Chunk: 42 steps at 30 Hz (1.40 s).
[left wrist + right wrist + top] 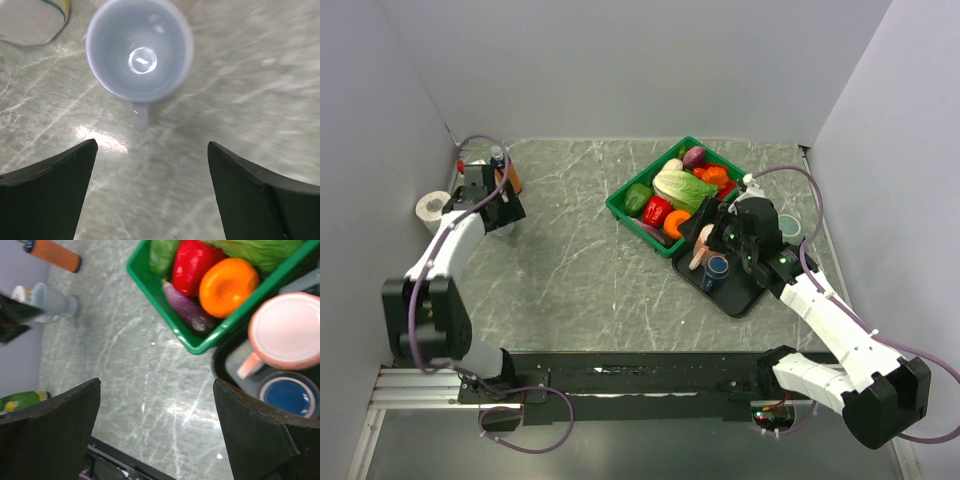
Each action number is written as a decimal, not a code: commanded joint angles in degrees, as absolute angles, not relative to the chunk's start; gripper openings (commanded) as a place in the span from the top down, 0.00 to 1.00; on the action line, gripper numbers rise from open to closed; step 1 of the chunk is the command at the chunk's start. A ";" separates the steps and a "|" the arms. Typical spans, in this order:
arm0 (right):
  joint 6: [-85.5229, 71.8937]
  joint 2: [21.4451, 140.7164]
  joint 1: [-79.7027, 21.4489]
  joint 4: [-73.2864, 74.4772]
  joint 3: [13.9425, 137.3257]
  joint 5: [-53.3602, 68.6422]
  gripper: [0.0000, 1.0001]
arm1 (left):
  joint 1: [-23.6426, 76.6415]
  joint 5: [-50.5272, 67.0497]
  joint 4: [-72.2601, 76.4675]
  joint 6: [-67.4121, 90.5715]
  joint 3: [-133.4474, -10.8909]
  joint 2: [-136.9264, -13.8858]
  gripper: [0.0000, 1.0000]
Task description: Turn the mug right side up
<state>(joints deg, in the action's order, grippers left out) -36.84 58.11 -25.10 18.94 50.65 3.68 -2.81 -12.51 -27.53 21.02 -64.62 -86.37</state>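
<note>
The mug (139,50) stands near the far-left corner of the table, and from the left wrist view its mouth appears to face up, with the handle pointing toward the camera, so I judge the turning done or nearly so. The left gripper (151,145) hangs just above and beside it, jaws spread wide and holding nothing. The main risk now is the retreat. If that arm pulls away low or swings sideways, a finger could catch the rim or the handle and tip the mug back over, or shove it into the roll (30,20) just beside it at the left edge. The bottle (508,172) stands close behind, so a careless lift toward the far edge might knock that down too. The left wrist view is blurred, so I cannot tell whether the mug sits flat or rocks. The right gripper (156,385) is also spread and empty, over the tray (745,298) near the right edge. It is well apart from the mug, but a drop there could strike the pink mug (287,330) or the blue cup (290,392).
</note>
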 commanded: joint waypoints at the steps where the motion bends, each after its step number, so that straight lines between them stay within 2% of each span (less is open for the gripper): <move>1: -33.93 58.45 -24.17 23.54 54.22 -2.01 0.00 | -2.90 -4.86 -30.41 26.09 -64.86 -73.69 0.04; 3: -32.79 59.85 -24.00 26.09 56.50 -5.08 0.00 | -2.90 -0.46 -29.19 28.12 -63.81 -70.15 0.04; 6: -31.47 62.40 -23.99 32.59 59.41 -9.47 0.00 | -2.81 12.44 -22.61 30.58 -59.95 -63.30 0.04; 11: -36.46 63.72 -23.91 38.32 57.85 -12.66 0.00 | -2.72 34.92 -3.01 30.33 -48.72 -56.34 0.04; 15: -40.51 63.37 -23.99 38.41 53.53 -12.66 0.01 | -1.94 41.21 2.89 28.30 -44.13 -55.11 0.04; 17: -42.00 63.46 -24.08 38.15 51.43 -12.48 0.02 | -1.85 40.87 2.90 27.52 -43.07 -54.23 0.04; 22: -44.21 65.03 -24.43 40.60 50.19 -14.85 0.13 | -0.27 38.15 0.70 26.37 -43.95 -54.41 0.04; 35: -50.80 68.55 -30.49 39.11 46.49 -21.35 0.21 | -0.26 37.79 1.76 27.60 -43.42 -55.11 0.04; 38: -51.59 70.57 -31.73 38.76 46.41 -23.90 0.27 | -0.26 37.97 1.84 27.77 -43.42 -55.63 0.04; 42: -52.64 72.33 -31.82 37.45 46.23 -25.66 0.40 | -0.35 38.32 1.58 27.77 -43.59 -56.34 0.04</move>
